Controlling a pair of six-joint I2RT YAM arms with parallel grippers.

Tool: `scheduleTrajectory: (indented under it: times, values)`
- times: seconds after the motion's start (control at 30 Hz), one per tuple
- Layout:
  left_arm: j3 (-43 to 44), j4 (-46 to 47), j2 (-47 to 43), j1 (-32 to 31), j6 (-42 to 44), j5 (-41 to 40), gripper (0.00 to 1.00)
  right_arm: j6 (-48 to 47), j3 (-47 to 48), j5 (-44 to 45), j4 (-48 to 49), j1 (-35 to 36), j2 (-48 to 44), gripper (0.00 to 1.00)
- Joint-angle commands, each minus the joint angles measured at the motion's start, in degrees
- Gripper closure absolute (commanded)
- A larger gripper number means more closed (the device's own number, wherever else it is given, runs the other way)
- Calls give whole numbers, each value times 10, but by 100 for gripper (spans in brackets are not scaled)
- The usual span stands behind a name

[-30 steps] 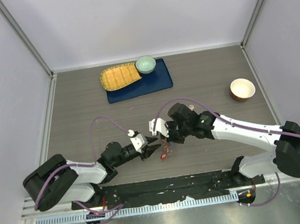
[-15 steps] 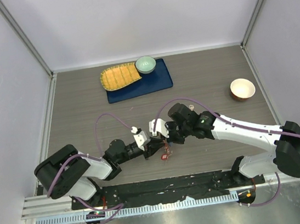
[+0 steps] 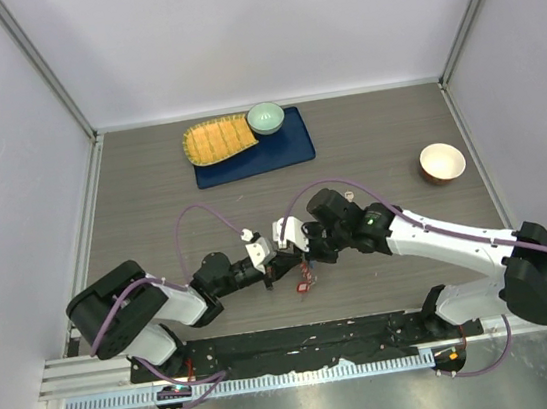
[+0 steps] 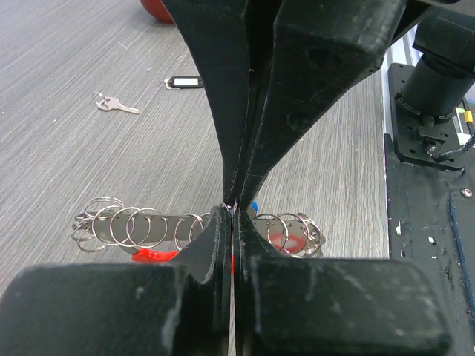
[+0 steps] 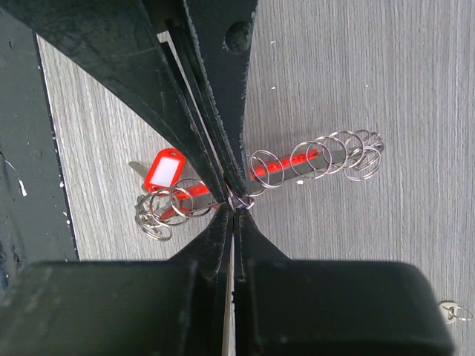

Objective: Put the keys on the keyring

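The keyring [image 3: 305,281] is held up above the table between the arms: a grey metal strip hung with several wire rings [image 5: 312,159] over a long red tag [image 4: 148,256]. A key with a red plastic head [image 5: 165,169] is by its ring cluster. A blue bit [image 4: 254,205], likely the blue key head, shows just behind the fingertips. My left gripper [image 3: 287,266] [image 4: 232,209] and right gripper [image 3: 304,256] [image 5: 236,204] meet tip to tip at the strip's middle. Both are shut, and the right one pinches a small ring there.
A bare silver key [image 4: 115,104] and a black-framed label tag [image 4: 184,81] lie farther out. A blue tray [image 3: 286,147] with a yellow dish and a green bowl [image 3: 265,117] stands at the back. A brown bowl [image 3: 442,162] is at the right.
My left gripper has moved right to the keyring and closed against the right gripper's tips. The keyring has shifted slightly. The right arm has stayed put.
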Motion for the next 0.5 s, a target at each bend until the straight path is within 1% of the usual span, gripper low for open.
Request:
scheduleTrajectory:
  times: [0.0,0.03,0.07,0.13,0.2,0.23,0.27,0.37,0.43,0.47]
  values:
    - [9,89,6,-3,-9,16,100,20,6,-4,56,4,-27,98]
    - [7,89,4,-3,-11,8,100,28,3,0,59,4,-29,96]
    - [1,94,3,-3,-12,-10,100,36,1,9,72,4,-37,89]
    - [-9,108,2,-3,-14,-36,100,73,-13,18,88,3,-50,83]
    - [-23,137,6,-3,-18,-72,100,114,-33,31,112,0,-72,72]
    - [-25,143,6,-3,-21,-81,100,130,-40,33,119,-2,-81,68]
    - [-26,143,4,-3,-22,-84,100,145,-46,36,133,-3,-89,61]
    - [-23,143,1,-3,-33,-85,100,206,-77,52,160,-10,-123,56]
    - [-22,144,-2,-3,-35,-88,100,250,-108,59,176,-23,-152,56]
    - [-22,144,-3,-3,-36,-87,100,267,-120,55,200,-30,-163,56]
